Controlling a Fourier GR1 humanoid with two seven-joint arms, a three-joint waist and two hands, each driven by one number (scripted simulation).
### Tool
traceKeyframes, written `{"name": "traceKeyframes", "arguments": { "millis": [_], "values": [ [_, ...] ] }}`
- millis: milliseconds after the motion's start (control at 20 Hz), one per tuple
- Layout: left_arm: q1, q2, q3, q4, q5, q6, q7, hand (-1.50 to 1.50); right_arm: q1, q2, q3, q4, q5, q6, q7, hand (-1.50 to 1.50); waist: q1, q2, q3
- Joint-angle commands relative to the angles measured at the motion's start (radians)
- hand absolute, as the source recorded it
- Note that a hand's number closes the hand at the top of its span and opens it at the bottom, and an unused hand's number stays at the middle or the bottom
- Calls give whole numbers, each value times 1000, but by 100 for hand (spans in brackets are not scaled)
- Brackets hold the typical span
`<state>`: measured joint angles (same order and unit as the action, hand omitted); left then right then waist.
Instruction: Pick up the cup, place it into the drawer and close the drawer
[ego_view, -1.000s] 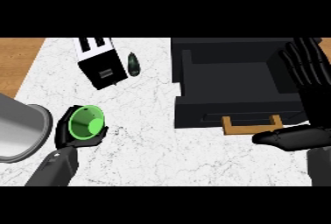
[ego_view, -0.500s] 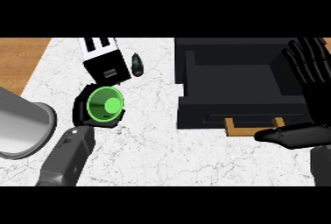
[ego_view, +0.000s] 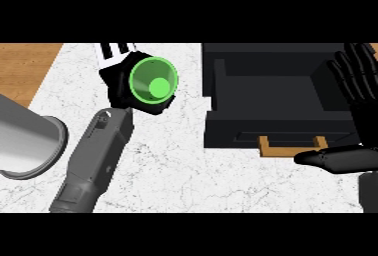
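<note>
Left hand (ego_view: 122, 87), cup (ego_view: 153, 85) now nearer drawer (ego_view: 277, 95)

My left robot hand (ego_view: 125, 95) curls round the green cup (ego_view: 153, 82), its mouth facing up at me, above the white marbled surface (ego_view: 184, 170). My right robot hand (ego_view: 358, 75) rests open, fingers up, beside the open black drawer (ego_view: 273, 95).

L hand (ego_view: 125, 90) curled, forearm angled up, R hand (ego_view: 362, 80) open, upright

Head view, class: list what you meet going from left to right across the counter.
Grey metal pot → left hand holding the green cup → open black drawer → right hand.
</note>
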<state>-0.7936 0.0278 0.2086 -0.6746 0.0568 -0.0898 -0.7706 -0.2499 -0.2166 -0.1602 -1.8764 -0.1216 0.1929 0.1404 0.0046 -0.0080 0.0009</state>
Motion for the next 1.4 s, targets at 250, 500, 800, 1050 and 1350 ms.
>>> {"name": "traceKeyframes", "arguments": {
  "millis": [250, 500, 800, 1050, 1350],
  "values": [
    [-246, -27, -139, -116, 68, 212, 340, 150, -28, -23, -43, 63, -17, 20, -51, -150, -17, 7, 0],
    [-418, -28, -199, 10, 109, 335, 425, 150, -36, -9, -21, 78, 1, 14, -60, -150, -39, 15, 0],
    [-542, -28, -299, 217, 159, 441, 509, 150, -48, 21, 29, 53, 15, 11, -63, -150, -82, 25, 1],
    [-598, -28, -361, 333, 195, 451, 557, 150, -93, -24, -31, 95, -27, 30, -56, -150, -100, 29, 1],
    [-548, -28, -497, 398, 202, 366, 569, 150, -116, 11, 37, 70, -10, 35, -54, -150, -171, 43, 2]
  ]
}}
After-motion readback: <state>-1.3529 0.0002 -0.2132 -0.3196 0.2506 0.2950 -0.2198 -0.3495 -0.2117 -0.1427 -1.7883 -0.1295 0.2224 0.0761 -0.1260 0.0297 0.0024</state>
